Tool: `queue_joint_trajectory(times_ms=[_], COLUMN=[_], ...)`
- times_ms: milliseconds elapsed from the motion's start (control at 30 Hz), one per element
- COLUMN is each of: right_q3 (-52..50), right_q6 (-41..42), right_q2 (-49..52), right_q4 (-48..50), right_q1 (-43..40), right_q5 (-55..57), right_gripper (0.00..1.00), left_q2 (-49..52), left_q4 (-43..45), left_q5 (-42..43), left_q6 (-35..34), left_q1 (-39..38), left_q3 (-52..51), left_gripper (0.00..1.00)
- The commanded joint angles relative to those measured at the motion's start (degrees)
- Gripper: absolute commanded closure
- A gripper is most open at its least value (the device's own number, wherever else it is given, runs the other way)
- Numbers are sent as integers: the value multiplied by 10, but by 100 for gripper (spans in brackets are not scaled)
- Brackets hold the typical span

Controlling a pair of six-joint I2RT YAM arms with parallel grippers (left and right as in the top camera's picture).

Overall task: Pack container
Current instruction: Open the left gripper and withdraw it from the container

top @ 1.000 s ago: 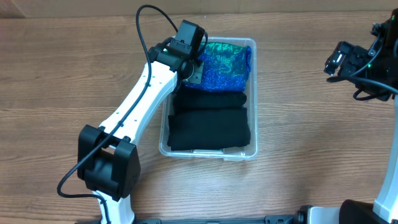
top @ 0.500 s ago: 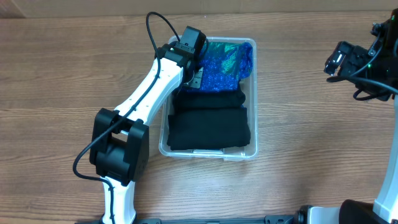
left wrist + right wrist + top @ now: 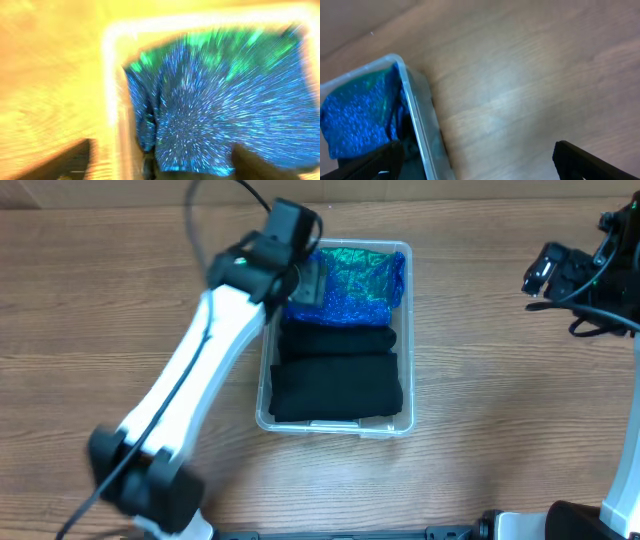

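Note:
The clear container [image 3: 409, 350] sits mid-table. It holds a sparkly blue-green garment [image 3: 352, 284] at the far end and two folded black garments [image 3: 338, 340] [image 3: 337, 391] nearer me. My left gripper [image 3: 304, 278] hovers over the container's far-left corner, motion-blurred. In the left wrist view the left gripper [image 3: 162, 154] is open. Its fingers stand wide apart above the blue-green garment [image 3: 225, 100] and the container's rim [image 3: 112, 90], holding nothing. My right gripper [image 3: 537, 275] hangs open off to the right. Below the right gripper [image 3: 476, 148] is bare wood beside the container [image 3: 417, 120].
The wooden table [image 3: 500, 380] stretches to the right of the container and to its left [image 3: 100, 310]. The left arm's white links [image 3: 190, 380] run diagonally from the front left up to the container's far-left corner. The right arm's body [image 3: 610, 290] is at the right edge.
My left gripper was shut down in the blue-green garment and has opened, letting it go. The left arm is pulling up and leftward, blurred. The right arm has not moved.

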Motion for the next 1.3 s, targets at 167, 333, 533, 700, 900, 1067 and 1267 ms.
queue_joint_trajectory(times_ms=[167, 333, 533, 700, 900, 1067, 1267], right_q3=[-1, -1, -1, -3, -79, -232, -398], right_q6=[-103, -89, -87, -87, -89, -90, -89], right_q2=[22, 57, 9, -76, -197, -325, -482], right_q4=[163, 172, 137, 116, 119, 135, 125], right_q1=[19, 19, 17, 17, 17, 17, 17], right_q5=[-1, -4, -2, 2, 2, 2, 1], right_gripper=[0, 0, 0, 0, 0, 0, 0], left_q2=[-79, -78, -138, -219, -388, -565, -712], left_q4=[1, -29, -69, -107, -31, 25, 21], left_q5=[-36, 25, 76, 79, 112, 93, -5], left_q6=[-35, -12, 13, 41, 40, -2, -124], left_q1=[145, 265, 326, 330, 330, 330, 330], left_q3=[20, 20, 19, -5, -154, -318, -461], left_gripper=[0, 0, 0, 0, 0, 0, 0])
